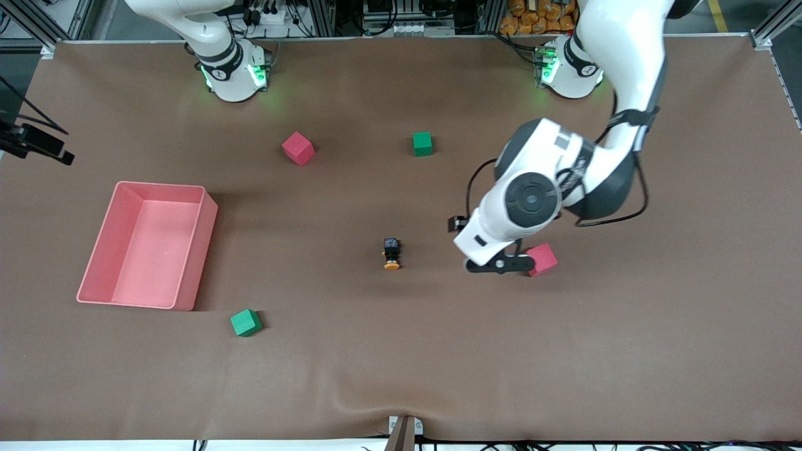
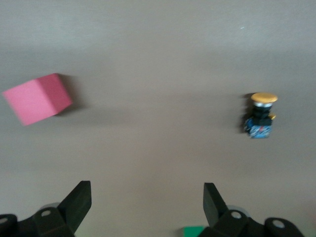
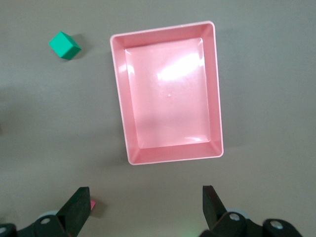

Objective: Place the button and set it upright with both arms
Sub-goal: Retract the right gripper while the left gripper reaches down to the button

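Counter stock: one button, four foam-like cubes, one tray, two hands.

Front view: we list the button (image 1: 391,253), blocky black body with round orange cap, lying on its side mid-counter on matte brown cloth (image 1: 401,363); the left hand (image 1: 499,265) hangs high beside a red cube (image 1: 542,259), toward the left arm's end. We also list a glossy pink rectangular tray (image 1: 100,294), a second red cube (image 1: 297,148) and two green cubes (image 1: 422,143) (image 1: 245,322).
Left wrist view: we note black fingers (image 2: 79,200) spread apart, nothing between them; button and red cube lie apart.
Right wrist view: the right hand (image 3: 145,207) hangs over the tray, fingers apart, holding nothing.
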You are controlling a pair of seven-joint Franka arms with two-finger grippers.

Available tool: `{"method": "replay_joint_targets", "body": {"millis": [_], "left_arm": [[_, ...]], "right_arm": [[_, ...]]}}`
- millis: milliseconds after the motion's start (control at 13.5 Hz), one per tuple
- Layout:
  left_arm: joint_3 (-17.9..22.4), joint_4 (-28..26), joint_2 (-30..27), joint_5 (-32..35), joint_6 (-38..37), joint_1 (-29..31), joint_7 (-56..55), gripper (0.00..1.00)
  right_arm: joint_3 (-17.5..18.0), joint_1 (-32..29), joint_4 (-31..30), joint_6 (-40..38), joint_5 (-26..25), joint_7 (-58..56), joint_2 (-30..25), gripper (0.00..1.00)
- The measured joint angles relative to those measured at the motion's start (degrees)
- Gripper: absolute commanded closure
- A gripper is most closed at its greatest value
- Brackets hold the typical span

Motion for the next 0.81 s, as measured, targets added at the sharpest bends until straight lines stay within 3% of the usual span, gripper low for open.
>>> {"method": "replay_joint_targets", "body": {"millis": [444, 815], "left_arm": [[0.22, 0.65, 4.46, 0.00, 8.97, -4.55, -6.00, 0.00], [0.03, 0.70, 8.44, 0.00, 15.62, -6.21, -6.56, 0.00]], "right_arm": [[0.54, -0.10, 8.06, -2.38, -0.19, -12.69, 1.98, 0.00], [0.52, -0.83, 11.00, -4.63, -0.12, -14.66, 2.14, 0.00]]}}
